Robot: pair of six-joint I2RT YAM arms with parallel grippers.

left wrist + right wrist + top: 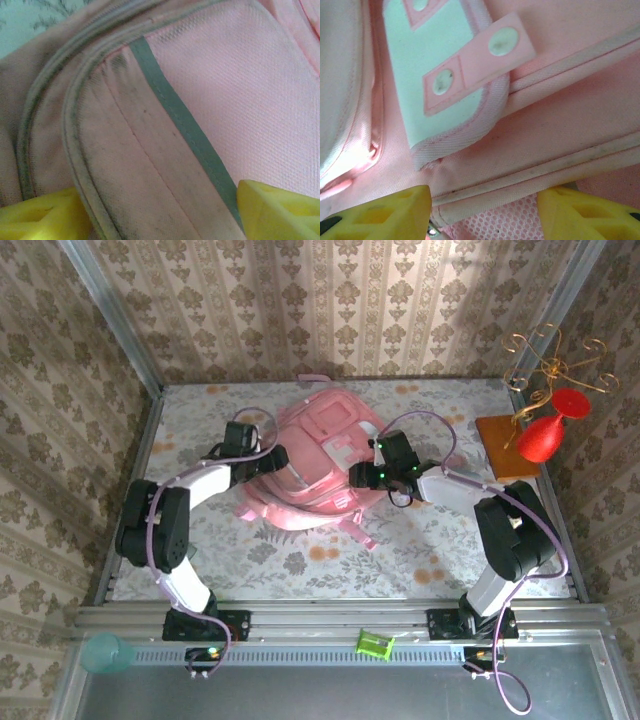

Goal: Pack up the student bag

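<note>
**Both grippers down on the pink bag, nothing held**

Nearest, a little green block and a teal cup sit by the rail at the arm bases. Further in, the student bag lies flat mid-table. The left gripper is over its left edge and the right gripper over its right side. Both have their yellow fingers spread with only fabric between. The left straddles a grey strip, the right a piped seam below a mint snap flap. Can't tell if they're touching. Far right there's a red vase on a wooden board.
</note>
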